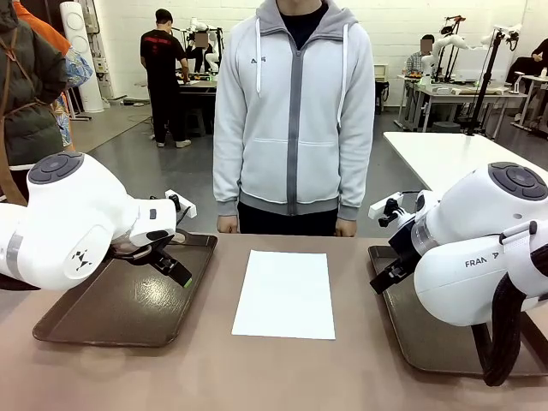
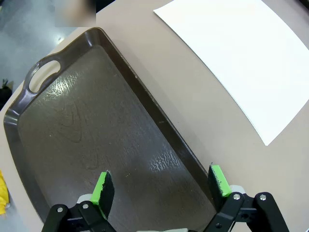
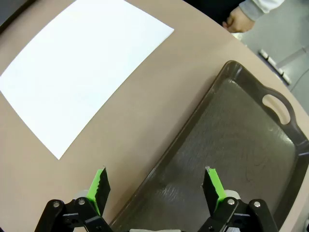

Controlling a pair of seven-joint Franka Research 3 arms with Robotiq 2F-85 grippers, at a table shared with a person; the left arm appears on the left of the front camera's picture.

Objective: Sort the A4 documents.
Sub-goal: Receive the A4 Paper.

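- The A4 document [image 1: 285, 294] lies flat at the middle of the table [image 1: 214, 368].
- The left gripper [image 2: 161, 181], released and empty, hovers over the table's left tray [image 2: 96, 121].
- The right gripper [image 3: 157, 181], also released, hovers over the table's right tray [image 3: 241, 145].

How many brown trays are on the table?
2: the left tray lies to the robot's left of the paper, the right tray to its right, partly out of sight.

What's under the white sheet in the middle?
The white sheet lies flat on the brown table; whether more sheets lie beneath it is covered and cannot be told.
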